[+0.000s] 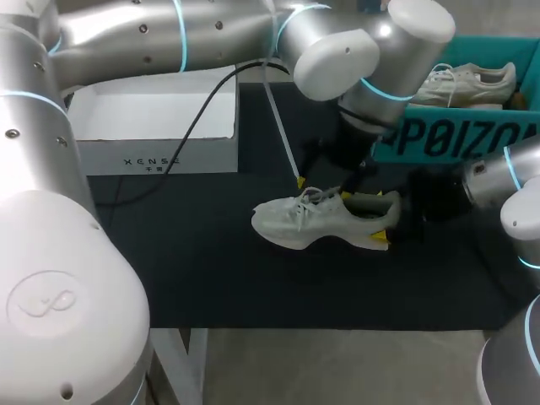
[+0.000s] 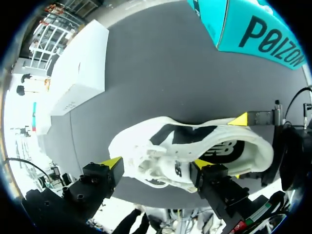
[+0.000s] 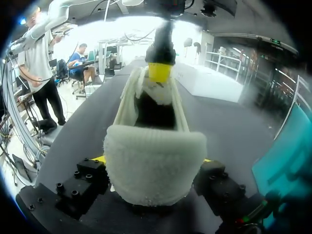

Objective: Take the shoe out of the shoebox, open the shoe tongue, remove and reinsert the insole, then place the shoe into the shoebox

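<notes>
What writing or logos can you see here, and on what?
Teal shoebox: big dark brand lettering across its side.
White box: small print on its front, too small to read surely.
Shoe: dark logo on the insole at the heel.

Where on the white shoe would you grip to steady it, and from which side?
Grip the shoe at its heel collar, coming from behind, where the right claw sits: the shoe stands upright on its sole, and the narrow heel suits a two-sided pinch.
</notes>
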Available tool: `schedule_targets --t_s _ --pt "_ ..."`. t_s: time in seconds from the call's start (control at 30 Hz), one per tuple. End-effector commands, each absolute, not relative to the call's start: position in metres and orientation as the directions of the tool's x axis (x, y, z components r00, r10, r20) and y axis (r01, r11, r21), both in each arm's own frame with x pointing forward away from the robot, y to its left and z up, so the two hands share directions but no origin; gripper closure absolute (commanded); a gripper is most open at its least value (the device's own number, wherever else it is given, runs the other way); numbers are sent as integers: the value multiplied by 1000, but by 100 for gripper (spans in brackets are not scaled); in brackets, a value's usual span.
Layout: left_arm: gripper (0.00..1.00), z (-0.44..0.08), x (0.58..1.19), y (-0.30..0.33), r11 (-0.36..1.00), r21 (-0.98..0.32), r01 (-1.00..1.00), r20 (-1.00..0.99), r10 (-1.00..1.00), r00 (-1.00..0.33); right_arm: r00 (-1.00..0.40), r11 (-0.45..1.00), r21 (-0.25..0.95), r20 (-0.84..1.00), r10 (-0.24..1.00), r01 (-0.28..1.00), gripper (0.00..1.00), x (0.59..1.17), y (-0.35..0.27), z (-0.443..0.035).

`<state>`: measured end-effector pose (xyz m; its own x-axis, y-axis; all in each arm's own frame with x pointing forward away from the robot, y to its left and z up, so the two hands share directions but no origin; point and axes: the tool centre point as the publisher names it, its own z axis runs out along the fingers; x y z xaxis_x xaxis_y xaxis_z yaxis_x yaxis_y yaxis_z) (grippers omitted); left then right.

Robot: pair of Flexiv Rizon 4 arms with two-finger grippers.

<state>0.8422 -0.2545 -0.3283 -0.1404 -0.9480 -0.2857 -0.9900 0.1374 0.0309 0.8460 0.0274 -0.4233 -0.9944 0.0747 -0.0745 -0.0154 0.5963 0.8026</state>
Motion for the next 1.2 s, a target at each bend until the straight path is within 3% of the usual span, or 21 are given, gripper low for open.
schedule_targets --t_s 0.03,0.1,0.13,0.53,0.87,1.2 --pt "72 -317 838 -235 136 28 -990 -167 -976 -139 -994 598 801 -77 77 -16 100 850 30 -435" --pt "95 -317 837 -238 139 29 -990 -155 -978 -142 -994 598 801 -77 77 -16 100 850 30 -435" --pt "100 -319 837 -240 141 38 -989 -127 -981 -145 -994 598 801 -77 77 -16 100 850 30 -435" --pt "100 -311 831 -225 143 93 -985 189 -974 -124 -994 598 801 -77 77 -16 100 850 30 -435" --pt "100 -297 824 -186 96 54 -994 141 -986 -88 -994 598 801 -77 77 -16 100 850 30 -435" --pt "100 -330 817 -160 16 93 -996 59 -998 -10 -994 598 801 -77 77 -16 100 850 30 -435"
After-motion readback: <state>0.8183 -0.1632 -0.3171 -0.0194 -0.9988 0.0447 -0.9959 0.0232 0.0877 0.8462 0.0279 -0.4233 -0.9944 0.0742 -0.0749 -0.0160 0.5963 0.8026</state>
